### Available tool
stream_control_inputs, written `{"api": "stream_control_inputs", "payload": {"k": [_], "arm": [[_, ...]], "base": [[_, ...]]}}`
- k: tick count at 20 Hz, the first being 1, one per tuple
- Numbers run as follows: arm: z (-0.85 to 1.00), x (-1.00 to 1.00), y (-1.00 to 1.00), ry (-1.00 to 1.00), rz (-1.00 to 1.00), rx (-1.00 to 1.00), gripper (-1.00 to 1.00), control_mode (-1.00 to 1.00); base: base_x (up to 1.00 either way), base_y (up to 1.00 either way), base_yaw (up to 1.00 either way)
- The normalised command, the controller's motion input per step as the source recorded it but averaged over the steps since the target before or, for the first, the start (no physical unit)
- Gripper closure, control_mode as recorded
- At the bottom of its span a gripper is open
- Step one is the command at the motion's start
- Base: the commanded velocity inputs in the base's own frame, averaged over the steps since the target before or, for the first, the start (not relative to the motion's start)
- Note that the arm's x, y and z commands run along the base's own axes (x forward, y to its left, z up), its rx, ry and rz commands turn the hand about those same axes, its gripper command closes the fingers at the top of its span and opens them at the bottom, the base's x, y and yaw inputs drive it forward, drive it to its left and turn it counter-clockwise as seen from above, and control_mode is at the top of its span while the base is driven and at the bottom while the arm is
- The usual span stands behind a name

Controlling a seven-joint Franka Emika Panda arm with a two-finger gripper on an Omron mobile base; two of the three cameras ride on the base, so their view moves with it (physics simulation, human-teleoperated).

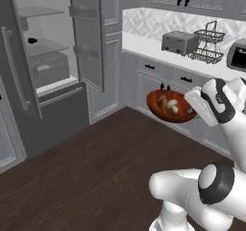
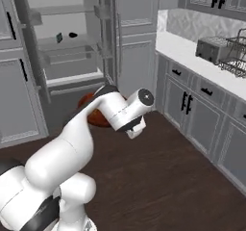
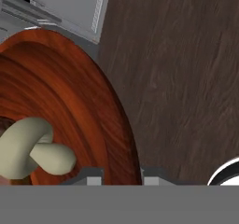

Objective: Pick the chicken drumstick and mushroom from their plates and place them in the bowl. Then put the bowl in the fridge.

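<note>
Carry-to-fridge step: gripper (image 3: 119,181) clamped on the rim of the bowl (image 1: 166,110), held off the floor, mushroom (image 3: 32,148) inside it just left of the fingers. Fridge (image 1: 48,61) stands open well ahead; next, I'd say, drive closer, keep the bowl level, slide it onto a shelf.

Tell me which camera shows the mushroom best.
The hand view: the mushroom lies close up in the bowl, cap and stem clear. The left base view shows it small; the arm covers it in the right base view.
</note>
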Motion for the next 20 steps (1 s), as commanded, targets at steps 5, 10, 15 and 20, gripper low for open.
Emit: {"api": "stream_control_inputs", "payload": {"k": [5,10,15,20], "arm": [[0.00,0.00,0.00,0.00,0.00,0.00,1.00,1.00],[0.00,0.00,0.00,0.00,0.00,0.00,1.00,1.00],[0.00,0.00,0.00,0.00,0.00,0.00,1.00,1.00],[0.00,0.00,0.00,0.00,0.00,0.00,1.00,1.00]], "base": [[1.00,0.00,0.47],[1.00,0.00,0.42],[0.69,0.00,0.29],[0.11,-0.15,0.19]]}}
